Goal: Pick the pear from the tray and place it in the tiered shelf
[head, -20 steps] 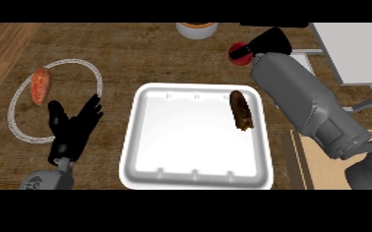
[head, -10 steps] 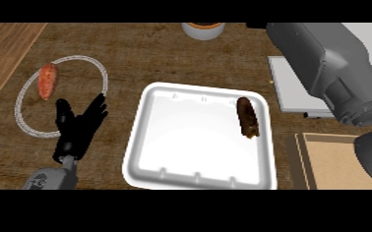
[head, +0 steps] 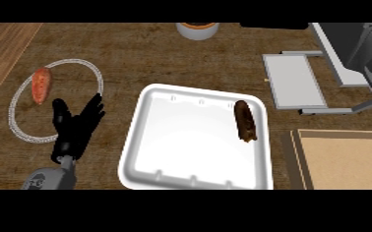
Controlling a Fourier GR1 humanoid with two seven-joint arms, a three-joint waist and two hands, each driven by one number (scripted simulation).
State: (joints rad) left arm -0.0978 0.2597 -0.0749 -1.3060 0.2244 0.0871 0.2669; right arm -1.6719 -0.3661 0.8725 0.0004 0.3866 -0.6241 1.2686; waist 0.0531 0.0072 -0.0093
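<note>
I look down at the brown counter [head: 181, 59]. In the middle sits a white tray [head: 189, 142] with round corners. A long dark brown thing [head: 245, 121] lies in the tray, close to its right wall. It is the only thing in the tray, but it is not the pear, and it does not look much like one. It lies flat and points up and down in my view. Nothing touches it.

My left hand [head: 73, 128] shows at the lower left, black, with its fingers straight and spread a little, pointing up. It rests just beside the tray's left side and holds nothing. Its fingertips reach over the rim of a round plate [head: 22, 128] with a pale ring edge. An orange carrot-like thing [head: 41, 84] lies on that plate, apart from the hand.

I cannot see my right hand at all.

At the right is the grey tiered shelf [head: 294, 81], with a flat grey step low down. It is well apart from the dark brown thing. Below it lies a tan board [head: 338, 159]. A round cup [head: 197, 29] shows at the top edge.
</note>
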